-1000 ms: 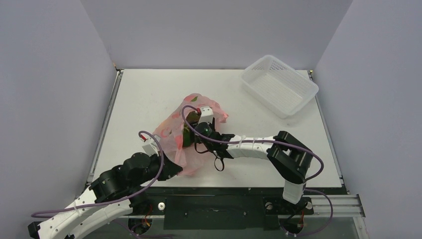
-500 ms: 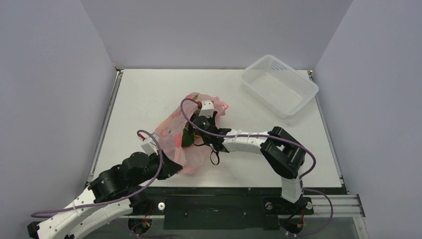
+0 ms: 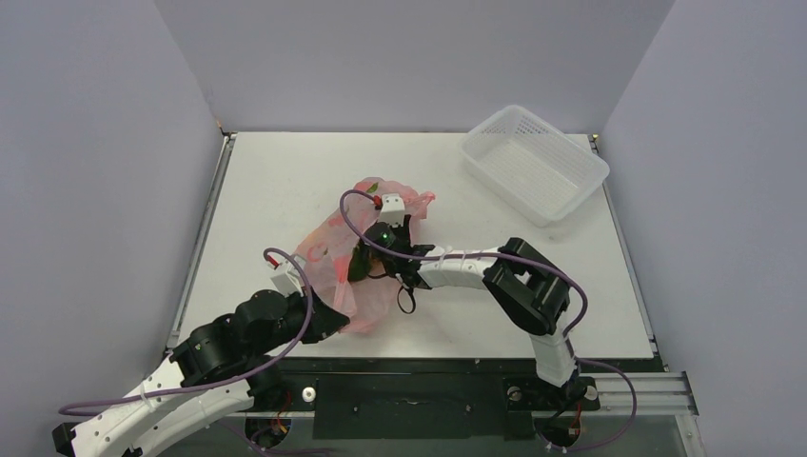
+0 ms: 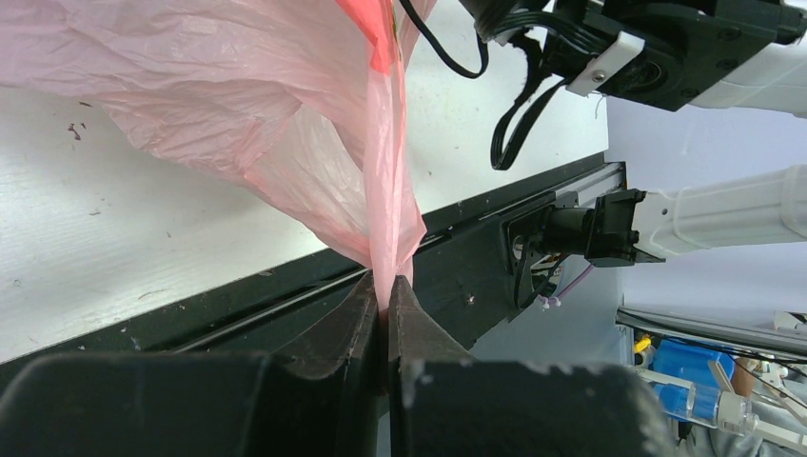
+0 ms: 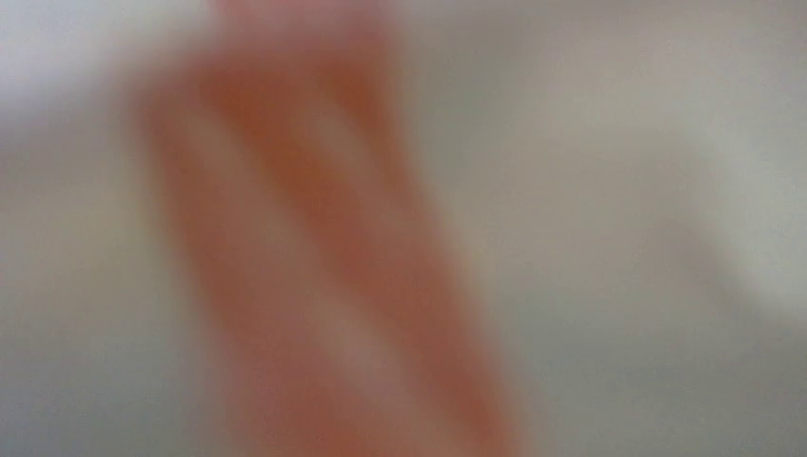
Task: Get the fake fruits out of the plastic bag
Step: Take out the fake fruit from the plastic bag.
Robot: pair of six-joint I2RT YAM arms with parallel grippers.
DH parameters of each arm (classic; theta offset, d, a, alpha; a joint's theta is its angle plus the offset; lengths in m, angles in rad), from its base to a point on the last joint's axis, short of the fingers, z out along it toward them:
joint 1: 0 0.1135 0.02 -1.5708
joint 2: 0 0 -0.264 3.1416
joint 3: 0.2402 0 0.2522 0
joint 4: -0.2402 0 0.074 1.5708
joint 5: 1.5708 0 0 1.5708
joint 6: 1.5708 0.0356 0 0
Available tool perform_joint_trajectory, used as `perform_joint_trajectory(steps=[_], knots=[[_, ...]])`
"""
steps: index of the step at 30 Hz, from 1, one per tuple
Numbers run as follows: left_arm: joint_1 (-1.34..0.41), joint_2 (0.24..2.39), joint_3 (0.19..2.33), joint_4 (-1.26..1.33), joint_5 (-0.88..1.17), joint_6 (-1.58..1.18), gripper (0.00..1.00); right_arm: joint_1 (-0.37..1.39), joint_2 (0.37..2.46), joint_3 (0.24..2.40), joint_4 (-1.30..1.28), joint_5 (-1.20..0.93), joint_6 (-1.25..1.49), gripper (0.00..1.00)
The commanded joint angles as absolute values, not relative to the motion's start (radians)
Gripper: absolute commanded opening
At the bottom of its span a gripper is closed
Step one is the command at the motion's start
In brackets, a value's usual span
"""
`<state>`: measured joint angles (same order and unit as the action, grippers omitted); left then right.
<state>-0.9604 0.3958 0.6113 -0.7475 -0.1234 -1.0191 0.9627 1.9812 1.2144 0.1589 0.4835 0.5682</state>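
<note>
Plainly, the left pincer (image 4: 385,286) is clamped on the pink translucent crinkly plastic bag (image 4: 209,86). Its two dark fingers meet on a pleat of film at the bag's near corner, close to the front edge of the white tabletop (image 3: 276,181). From that pinch the bag runs slantwise away and to the right. Its long axis points from the held corner toward the bunched handle loops at the far end (a red-and-green print shows there). The right pincer (image 3: 367,257) reaches in from the right, into the bag about midway along. Film and its own black wrist cover the tips, and the right wrist view is only an orange-red blur, so I cannot tell whether it stands apart or together. A dark green oval fruit (image 3: 356,267) shows dimly through the film just beside it; whether they touch cannot be told. A white perforated plastic basket (image 3: 533,162) sits well apart at the far right corner.
</note>
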Motion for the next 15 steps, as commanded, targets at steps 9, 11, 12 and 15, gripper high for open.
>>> perform_joint_trajectory(steps=[9, 11, 12, 15], knots=[[-0.964, 0.384, 0.614, -0.718, -0.130, -1.032, 0.00, 0.956, 1.953, 1.221, 0.181, 0.454, 0.554, 0.38], [-0.963, 0.385, 0.612, -0.715, -0.132, -1.032, 0.00, 0.957, 1.919, 1.201, 0.192, 0.448, 0.548, 0.27], [-0.963, 0.385, 0.612, -0.714, -0.133, -1.032, 0.00, 0.958, 1.907, 1.194, 0.195, 0.447, 0.545, 0.20], [-0.963, 0.385, 0.608, -0.715, -0.136, -1.032, 0.00, 0.965, 1.832, 1.149, 0.215, 0.447, 0.537, 0.11]])
